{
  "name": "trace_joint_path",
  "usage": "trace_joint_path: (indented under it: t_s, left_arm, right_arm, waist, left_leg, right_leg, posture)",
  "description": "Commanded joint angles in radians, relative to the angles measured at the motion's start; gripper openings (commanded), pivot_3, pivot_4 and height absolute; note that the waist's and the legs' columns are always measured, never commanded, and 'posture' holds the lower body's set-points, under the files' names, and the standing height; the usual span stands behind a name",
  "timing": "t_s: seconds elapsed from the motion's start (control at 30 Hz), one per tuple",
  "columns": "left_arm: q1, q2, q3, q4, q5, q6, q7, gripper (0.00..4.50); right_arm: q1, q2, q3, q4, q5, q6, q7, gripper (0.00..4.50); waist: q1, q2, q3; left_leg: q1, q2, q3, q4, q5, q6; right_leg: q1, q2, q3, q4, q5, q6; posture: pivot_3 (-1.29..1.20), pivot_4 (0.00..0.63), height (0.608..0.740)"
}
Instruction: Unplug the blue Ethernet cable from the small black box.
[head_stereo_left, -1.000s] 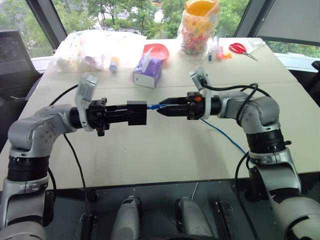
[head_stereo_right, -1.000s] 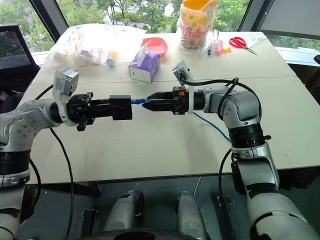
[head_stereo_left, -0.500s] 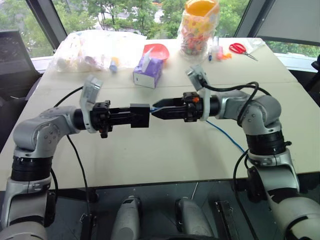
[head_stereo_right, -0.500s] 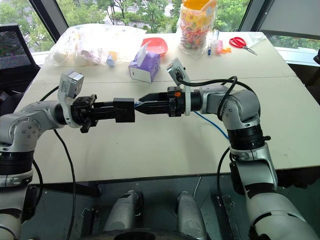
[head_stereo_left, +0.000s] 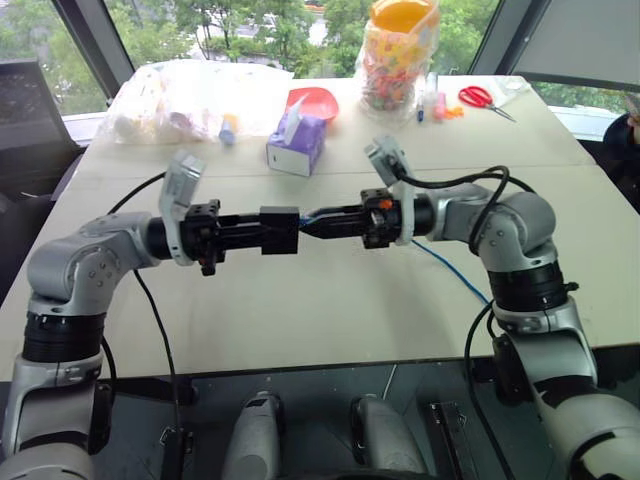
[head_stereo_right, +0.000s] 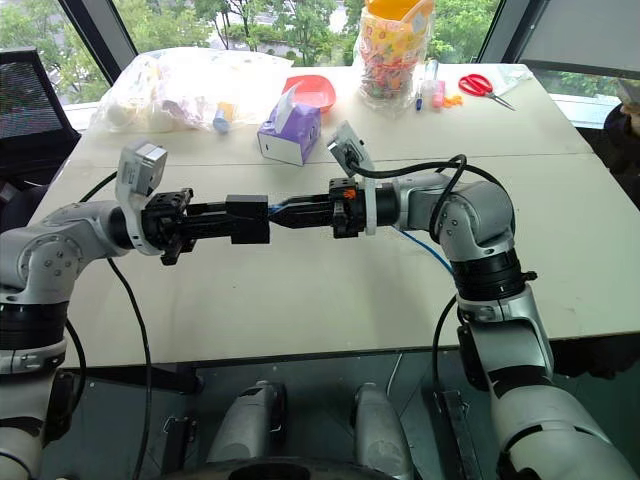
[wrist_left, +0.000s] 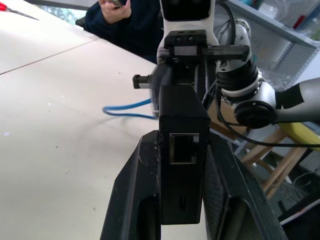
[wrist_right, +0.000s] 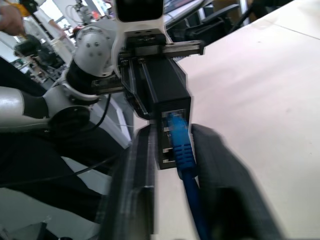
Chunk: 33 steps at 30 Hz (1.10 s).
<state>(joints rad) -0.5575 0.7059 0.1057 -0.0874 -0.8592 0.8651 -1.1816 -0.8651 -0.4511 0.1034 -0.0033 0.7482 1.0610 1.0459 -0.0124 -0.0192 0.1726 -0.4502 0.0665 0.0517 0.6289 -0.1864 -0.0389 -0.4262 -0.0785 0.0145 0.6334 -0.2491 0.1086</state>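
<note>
So the left tool (head_stereo_left: 262, 231) is clamped on the small black box (head_stereo_left: 279, 230), holding it up off the tabletop (head_stereo_left: 330, 300) at about chest level, with an empty port facing back at its own wrist camera. Moving right, the blue Ethernet cable (wrist_right: 179, 142) is plugged into the far side of the box, and the right tool (head_stereo_left: 315, 222) is closing on the blue boot right at the port. From there the cord trails down and away across the tabletop behind the right arm.

What could go wrong, imo:

- The clip on the plug. If the fingers are squeezing the boot's sides and not pressing the latch tab, pulling just drags the box along instead of freeing it. I can't tell from these views whether the tab is pressed.
- The box could slide or twist out of the left fingers, since it's smooth and held by its sides.
- The grip sits close to the box, so the fingers may slip off the boot.
</note>
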Motion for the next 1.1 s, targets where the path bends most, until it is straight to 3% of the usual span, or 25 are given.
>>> trace_joint_path:
  t_s: [0.03,0.37,0.83,1.1]
  left_arm:
    - [-0.004,0.003,0.012,-0.022,-0.004,-0.012,-0.001,0.49]
    - [0.021,0.026,0.013,-0.036,0.001,-0.015,-0.018,0.49]
    - [0.040,0.080,0.046,-0.027,-0.009,-0.009,-0.029,0.49]
    - [0.042,0.078,0.029,-0.029,-0.003,-0.022,-0.027,0.49]
  right_arm:
    - [-0.013,0.003,-0.011,-0.039,0.011,-0.017,0.002,0.01]
    - [-0.018,-0.033,-0.024,-0.008,-0.003,-0.023,0.017,0.01]
    - [0.062,-0.182,0.002,0.193,-0.128,-0.208,0.089,0.01]
    - [0.066,-0.202,0.022,0.116,-0.085,-0.213,0.079,0.01]
  waist:
    - [-0.001,0.000,0.000]
    - [-0.001,0.000,0.000]
    - [0.000,0.000,0.000]
    - [0.000,0.000,0.000]
  left_leg:
    - [0.000,0.000,0.000,0.000,0.000,0.000]
    - [0.000,0.000,0.000,0.000,0.000,0.000]
    - [0.000,0.000,0.000,0.000,0.000,0.000]
    - [0.000,0.000,0.000,0.000,0.000,0.000]
  right_leg:
    - [0.000,0.000,0.000,0.000,0.000,0.000]
    - [0.000,0.000,0.000,0.000,0.000,0.000]
    - [0.000,0.000,0.000,0.000,0.000,0.000]
    - [0.000,0.000,0.000,0.000,0.000,0.000]
  posture:
    - [0.00,0.150,0.735]
    - [0.00,0.150,0.735]
    - [0.00,0.150,0.735]
    - [0.00,0.150,0.735]
